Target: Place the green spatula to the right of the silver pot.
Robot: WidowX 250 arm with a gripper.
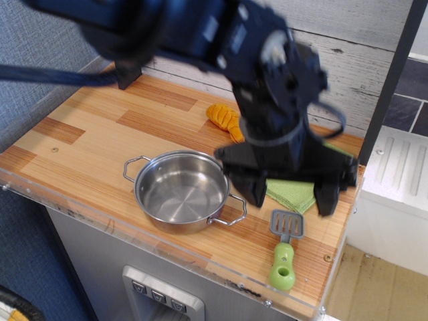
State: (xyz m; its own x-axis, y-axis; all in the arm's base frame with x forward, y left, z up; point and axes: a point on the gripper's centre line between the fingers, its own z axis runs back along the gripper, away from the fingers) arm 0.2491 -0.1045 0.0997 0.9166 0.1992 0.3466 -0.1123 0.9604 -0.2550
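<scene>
The black two-fingered gripper (289,194) is seen blurred above the wooden counter (80,144), its two fingers spread wide with nothing held between them. The small green spatula with a chunky lime-green handle and grey slotted blade (284,251) lies flat on the counter below and slightly in front of the gripper, apart from both fingers. It is found to the right of the shallow round shiny steel pot with wire loop handles (180,192), near the pot's right handle but not touching it. The spatula's long axis runs roughly front to back, blade toward the folded green cloth (294,194), handle toward the counter's front edge. The placement is judged already made, so the coming move would be away from the spatula, upward and clear of it.
</scene>
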